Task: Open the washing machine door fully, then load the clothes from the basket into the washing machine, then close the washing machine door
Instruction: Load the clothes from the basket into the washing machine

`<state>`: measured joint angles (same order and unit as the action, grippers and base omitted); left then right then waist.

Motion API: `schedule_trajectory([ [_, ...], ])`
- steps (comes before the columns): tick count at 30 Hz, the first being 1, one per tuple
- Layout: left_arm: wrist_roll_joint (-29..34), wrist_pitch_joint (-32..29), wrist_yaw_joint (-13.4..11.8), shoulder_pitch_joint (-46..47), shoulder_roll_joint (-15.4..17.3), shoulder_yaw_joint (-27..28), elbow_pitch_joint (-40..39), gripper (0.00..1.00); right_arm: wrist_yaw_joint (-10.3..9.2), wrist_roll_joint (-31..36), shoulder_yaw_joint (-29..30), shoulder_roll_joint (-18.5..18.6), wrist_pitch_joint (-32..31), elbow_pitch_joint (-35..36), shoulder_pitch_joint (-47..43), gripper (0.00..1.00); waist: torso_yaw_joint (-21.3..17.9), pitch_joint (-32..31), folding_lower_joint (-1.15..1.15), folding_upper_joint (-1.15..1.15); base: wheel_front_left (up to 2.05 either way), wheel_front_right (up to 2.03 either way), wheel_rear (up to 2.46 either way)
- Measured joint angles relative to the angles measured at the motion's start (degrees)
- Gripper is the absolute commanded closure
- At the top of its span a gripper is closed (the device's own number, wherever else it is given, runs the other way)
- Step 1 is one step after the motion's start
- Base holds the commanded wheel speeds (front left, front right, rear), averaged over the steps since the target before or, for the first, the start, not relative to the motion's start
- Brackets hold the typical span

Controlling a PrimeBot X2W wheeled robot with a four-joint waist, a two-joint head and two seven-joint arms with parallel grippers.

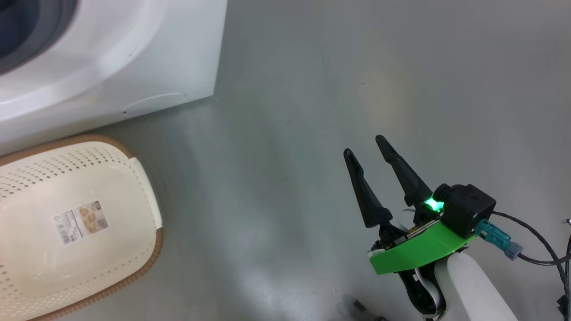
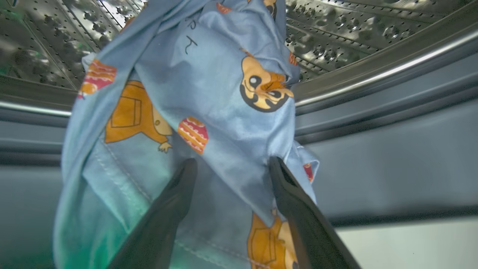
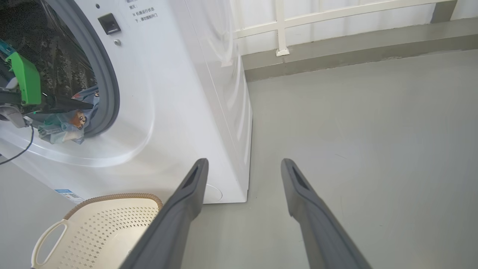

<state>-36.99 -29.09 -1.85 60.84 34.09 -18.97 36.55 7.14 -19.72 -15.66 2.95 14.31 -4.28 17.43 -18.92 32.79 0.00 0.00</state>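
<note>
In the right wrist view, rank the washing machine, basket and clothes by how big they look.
1. washing machine, by far the largest.
2. basket, partly cut off at the bottom edge.
3. clothes, a small bundle at the machine's opening, farther from the camera, so that gap may mislead.

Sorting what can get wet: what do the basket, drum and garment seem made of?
Basket: likely moulded plastic, matte cream, punched holes, brown woven-look rim.
Drum: probably stainless steel, shiny, embossed and perforated.
Garment: soft woven or knit cloth, perhaps cotton, blue with printed figures, stitched seam, folds.
</note>
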Motion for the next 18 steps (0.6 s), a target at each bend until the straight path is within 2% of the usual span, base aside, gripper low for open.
schedule_trajectory([
  [8,0.0,-4.7,-1.8,1.6,0.9,-0.3,2.1,0.0,0.0,-1.2,0.0,0.0,0.0,0.2,0.1,0.0,-1.3,1.3,0.0,0.0,0.0,0.0,0.0],
  [9,0.0,-5.3,-2.0,1.6,1.1,-0.4,2.2,0.3,0.0,-1.2,0.0,0.0,0.0,0.2,0.1,0.0,-1.4,1.3,0.0,0.0,0.0,0.0,0.0],
  [10,-0.1,-5.7,-2.0,1.6,1.2,-0.4,2.2,0.68,0.0,-1.2,0.0,0.0,0.0,0.3,0.1,0.0,-1.5,1.3,0.0,0.0,0.0,0.0,0.0],
  [11,-0.1,-6.2,-2.0,1.6,1.2,-0.4,2.2,1.0,0.0,-1.2,0.0,0.0,0.0,0.3,0.1,0.0,-1.4,1.4,0.0,0.0,0.0,0.0,0.0],
  [15,-0.5,-7.7,-1.9,1.7,1.6,-0.9,1.0,1.0,0.0,-1.2,0.2,0.0,0.0,0.3,0.1,0.0,-1.1,1.5,0.0,0.0,0.0,0.0,0.0],
  [18,-0.3,-6.4,-2.0,2.3,2.2,-0.9,-0.2,1.0,0.0,-1.2,0.1,0.0,0.0,0.4,0.1,0.0,-1.0,1.7,0.0,0.0,0.0,0.0,0.0],
])
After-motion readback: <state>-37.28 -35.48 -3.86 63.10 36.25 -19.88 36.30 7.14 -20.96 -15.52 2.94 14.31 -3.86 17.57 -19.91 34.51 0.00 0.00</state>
